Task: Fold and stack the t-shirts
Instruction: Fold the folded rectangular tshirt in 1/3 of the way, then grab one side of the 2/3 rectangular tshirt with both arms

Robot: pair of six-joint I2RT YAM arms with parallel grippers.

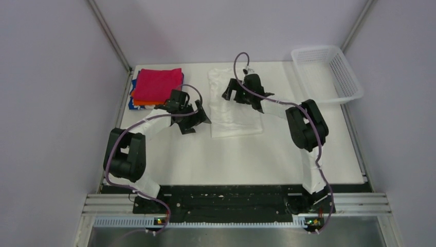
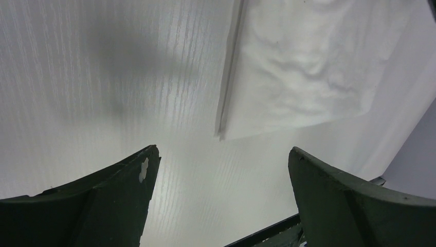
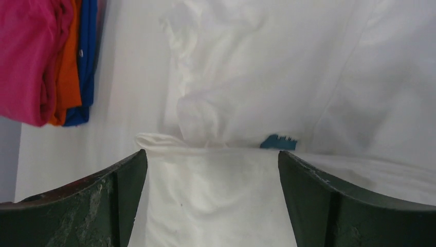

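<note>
A white t-shirt (image 1: 234, 110), folded into a long strip, lies mid-table. In the right wrist view a folded edge of the white t-shirt (image 3: 267, 67) shows a small blue patch of print (image 3: 277, 141). My right gripper (image 1: 230, 91) hovers open over the strip's far half, and cloth lies below its spread jaws (image 3: 212, 159) without being pinched. My left gripper (image 1: 197, 122) stands open just left of the strip's near corner, with only bare table between its jaws (image 2: 223, 159). At the back left sit folded magenta (image 1: 157, 82), orange (image 3: 67, 67) and blue (image 3: 88, 51) t-shirts in a stack.
A white mesh basket (image 1: 326, 72) stands at the back right corner. Grey walls close in the white table (image 1: 247, 159) on three sides. The black rail with both arm bases (image 1: 226, 203) runs along the near edge.
</note>
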